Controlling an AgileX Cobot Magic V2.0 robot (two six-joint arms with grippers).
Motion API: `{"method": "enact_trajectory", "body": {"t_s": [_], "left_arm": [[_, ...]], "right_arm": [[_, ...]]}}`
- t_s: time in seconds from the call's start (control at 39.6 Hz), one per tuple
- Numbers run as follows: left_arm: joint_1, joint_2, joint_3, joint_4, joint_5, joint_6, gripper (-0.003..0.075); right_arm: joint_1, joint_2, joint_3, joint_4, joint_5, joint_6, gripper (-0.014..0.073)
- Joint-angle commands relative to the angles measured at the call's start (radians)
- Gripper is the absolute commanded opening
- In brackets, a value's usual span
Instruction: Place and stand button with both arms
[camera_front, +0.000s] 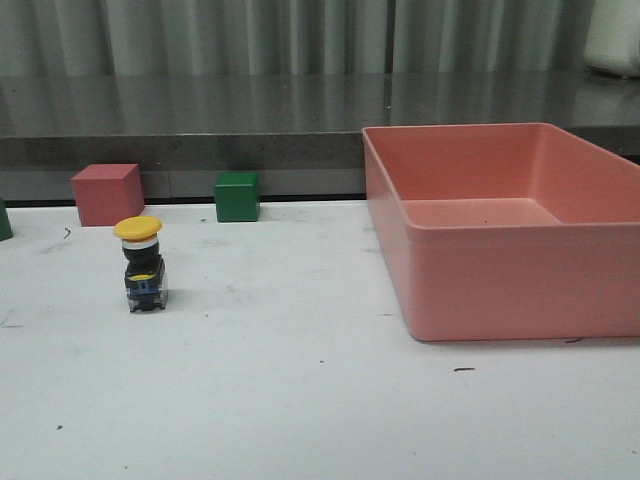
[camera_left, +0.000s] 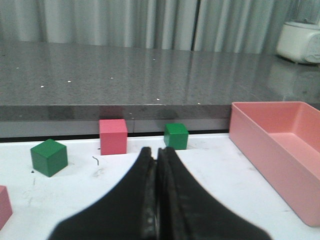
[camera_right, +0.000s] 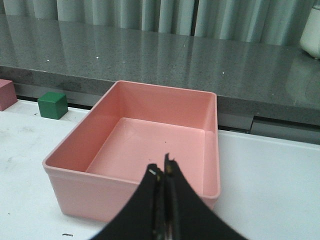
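Both grippers, left gripper (camera_left: 156, 155) and right gripper (camera_right: 165, 167), are sitting with fingers pressed together, holding nothing. Button (camera_front: 141, 263) is standing upright on white table (camera_front: 300, 400), well apart from pink bin (camera_front: 500, 240).

The bin (camera_front: 500, 270) looks like smooth, matt pink plastic, and the table (camera_front: 300, 400) is matt white, scuffed with small dark marks. Behind it the counter (camera_front: 200, 110) is speckled grey stone, polished and reflective. The button (camera_front: 141, 264) has a glossy yellow plastic cap.
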Motion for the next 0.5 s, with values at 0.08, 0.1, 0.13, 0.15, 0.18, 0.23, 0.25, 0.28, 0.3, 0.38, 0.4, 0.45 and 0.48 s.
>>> {"method": "enact_trajectory", "body": {"t_s": [0.08,0.1,0.13,0.15,0.18,0.23,0.25,0.28,0.3,0.38,0.4,0.45,0.48], "left_arm": [[0.103,-0.115,0.112,-0.019,-0.154,-0.027,-0.002],[0.119,-0.133,0.133,-0.019,-0.159,-0.027,-0.002],[0.134,-0.141,0.149,-0.019,-0.167,-0.027,-0.002],[0.15,-0.139,0.174,-0.019,-0.185,-0.027,-0.002],[0.163,-0.133,0.188,-0.019,-0.198,-0.027,-0.002],[0.194,-0.135,0.219,-0.019,-0.207,-0.027,-0.002],[0.208,-0.138,0.243,-0.022,-0.215,-0.027,-0.002],[0.217,-0.138,0.257,-0.023,-0.225,-0.027,-0.002],[0.228,-0.138,0.275,-0.023,-0.23,-0.027,-0.002],[0.244,-0.138,0.323,-0.023,-0.25,-0.027,-0.002],[0.244,-0.138,0.34,-0.023,-0.255,-0.027,-0.002],[0.244,-0.138,0.367,-0.023,-0.265,-0.027,-0.002],[0.244,-0.138,0.377,-0.023,-0.276,-0.027,-0.002]], "right_arm": [[-0.005,0.009,-0.026,-0.015,-0.086,-0.006,-0.0062],[-0.005,0.009,-0.026,-0.015,-0.086,-0.006,-0.0062],[-0.005,0.009,-0.026,-0.015,-0.086,-0.006,-0.0062],[-0.005,0.009,-0.026,-0.015,-0.086,-0.006,-0.0062],[-0.005,0.009,-0.026,-0.015,-0.085,-0.006,-0.0062],[-0.005,0.009,-0.026,-0.015,-0.085,-0.006,-0.0062],[-0.005,0.009,-0.026,-0.015,-0.084,-0.006,-0.0062],[-0.005,0.009,-0.026,-0.015,-0.082,-0.006,-0.0062],[-0.005,0.009,-0.026,-0.015,-0.082,-0.006,-0.0062],[-0.005,0.009,-0.026,-0.015,-0.081,-0.006,-0.0062],[-0.005,0.009,-0.026,-0.015,-0.081,-0.006,-0.0062],[-0.005,0.009,-0.026,-0.015,-0.08,-0.006,-0.0062],[-0.005,0.009,-0.026,-0.015,-0.08,-0.006,-0.0062]]}}
